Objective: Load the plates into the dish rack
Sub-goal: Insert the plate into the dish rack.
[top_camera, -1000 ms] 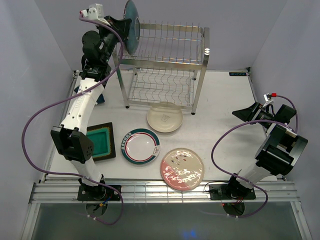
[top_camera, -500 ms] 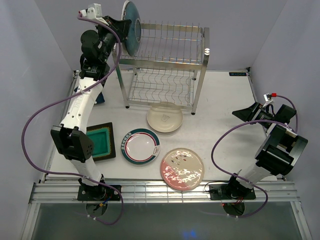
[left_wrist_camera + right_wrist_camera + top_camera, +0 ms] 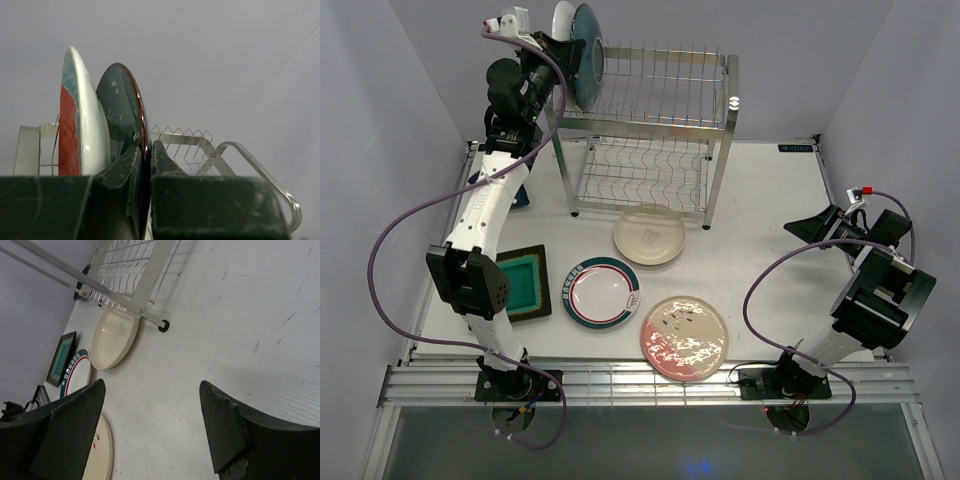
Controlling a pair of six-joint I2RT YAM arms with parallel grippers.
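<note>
Left hand (image 3: 564,44) was clamped on the rim of the dark teal plate (image 3: 119,112), holding it on edge at the left end of the dish rack's (image 3: 729,112) upper tier. I kept it upright because the wire slots only take a plate edge-on. The red-teal patterned plate (image 3: 75,125) stood just beside it, faces parallel and very close; the narrow gap made a knock the main risk, in my judgement. From the wrist view I couldn't tell whether the teal rim was seated in a slot. Right hand (image 3: 807,226) hung wide open and empty over the right side of the bench (image 3: 770,190), well clear of the rack so the arms wouldn't cross. Lying flat on the bench before the rack: cream plate (image 3: 649,235), green-and-red-rimmed plate (image 3: 601,291), pink speckled plate (image 3: 684,338), square green plate (image 3: 523,282). I judged the loading under halfway.
</note>
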